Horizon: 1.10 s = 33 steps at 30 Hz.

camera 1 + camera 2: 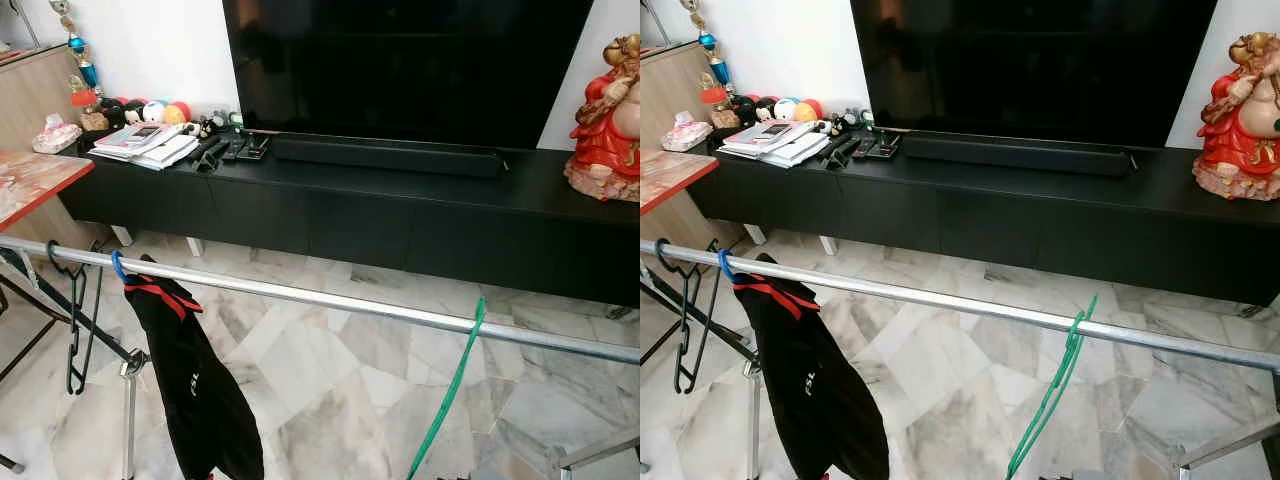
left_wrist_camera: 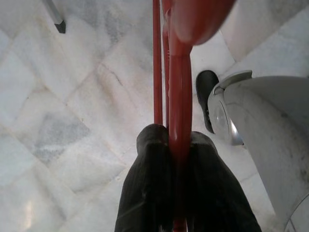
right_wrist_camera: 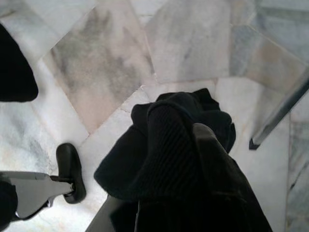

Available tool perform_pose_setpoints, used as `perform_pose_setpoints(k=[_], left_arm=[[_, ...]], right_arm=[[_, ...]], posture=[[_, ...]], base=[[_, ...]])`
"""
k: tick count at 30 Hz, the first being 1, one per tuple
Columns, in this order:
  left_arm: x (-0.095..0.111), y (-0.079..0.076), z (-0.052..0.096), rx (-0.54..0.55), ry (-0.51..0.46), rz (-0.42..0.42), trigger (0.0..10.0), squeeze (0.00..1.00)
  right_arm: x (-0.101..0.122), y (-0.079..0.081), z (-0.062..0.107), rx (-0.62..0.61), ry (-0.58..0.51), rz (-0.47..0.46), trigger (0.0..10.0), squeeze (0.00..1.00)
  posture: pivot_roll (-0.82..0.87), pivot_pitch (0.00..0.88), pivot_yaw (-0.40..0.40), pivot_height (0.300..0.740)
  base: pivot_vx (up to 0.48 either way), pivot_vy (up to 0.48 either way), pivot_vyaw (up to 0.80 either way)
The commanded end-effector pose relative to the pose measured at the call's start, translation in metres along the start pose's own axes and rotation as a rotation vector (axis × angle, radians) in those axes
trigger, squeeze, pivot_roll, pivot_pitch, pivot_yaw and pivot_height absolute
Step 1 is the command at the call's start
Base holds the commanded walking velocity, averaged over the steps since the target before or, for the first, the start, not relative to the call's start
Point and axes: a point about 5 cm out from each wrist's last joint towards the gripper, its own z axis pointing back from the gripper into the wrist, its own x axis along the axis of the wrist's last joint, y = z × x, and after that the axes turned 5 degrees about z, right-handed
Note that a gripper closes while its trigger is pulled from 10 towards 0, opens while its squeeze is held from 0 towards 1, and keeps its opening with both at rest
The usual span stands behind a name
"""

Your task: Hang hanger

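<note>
- Nearest to us, the left gripper (image 2: 179, 159) is pointed down at the marble floor (image 2: 72, 96), its two black fingers (image 2: 149, 188) pinched together on a red hanger (image 2: 179, 96); the red bars run up between the pads and out past the tips.
- The right gripper (image 3: 186, 140) also hangs over the marble, fingers closed into a bunch of black cloth (image 3: 140, 159).
- A steel rail (image 1: 330, 300) crosses our view from the left, a little farther off, to the near right.
- Three items hang on that rail. At the left end, an empty black hanger (image 1: 75, 330). Just right of it, a blue hook (image 1: 117, 266) carrying a black garment (image 1: 190, 390) with red trim at its neck. Well to the right, a green hanger (image 1: 455, 385), tilted, its hook over the rail.
- Rack legs (image 1: 128, 410) stand on the floor below the left part of the rail.
- Beyond the rail, a long low black TV console (image 1: 360, 215) runs across the room.
- On it, from the left: small balls (image 1: 150, 110), a stack of papers (image 1: 145, 145), remotes (image 1: 235, 148), a black soundbar (image 1: 385, 157), and at the far right a red seated figurine (image 1: 610, 120).
- A dark television (image 1: 400, 60) rises behind the soundbar.
- At the far left, the corner of a red-topped table (image 1: 30, 180).
</note>
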Motion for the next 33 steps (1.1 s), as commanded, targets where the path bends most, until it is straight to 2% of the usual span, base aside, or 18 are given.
perform_pose_setpoints(k=[1,15,33], left_arm=[[-0.0046,-0.0026,0.0,-0.005,0.03,0.007,10.0,0.0],[-0.002,-0.0101,-0.0011,-0.017,0.043,0.0,10.0,0.0],[-0.0039,-0.0097,-0.0008,-0.035,0.051,-0.023,10.0,0.0]], right_arm=[[0.0064,0.0057,-0.001,0.024,-0.023,0.012,10.0,0.0],[0.0044,0.0058,-0.0006,0.036,-0.022,0.035,10.0,0.0],[0.0032,0.0065,-0.0004,0.03,-0.02,0.03,10.0,0.0]], posture=[[0.03,0.024,0.026,0.74],[0.03,0.024,0.026,0.74],[0.03,0.023,0.027,0.74]], base=[[0.0,0.472,0.0],[0.0,0.47,0.0],[0.0,0.466,0.0]])
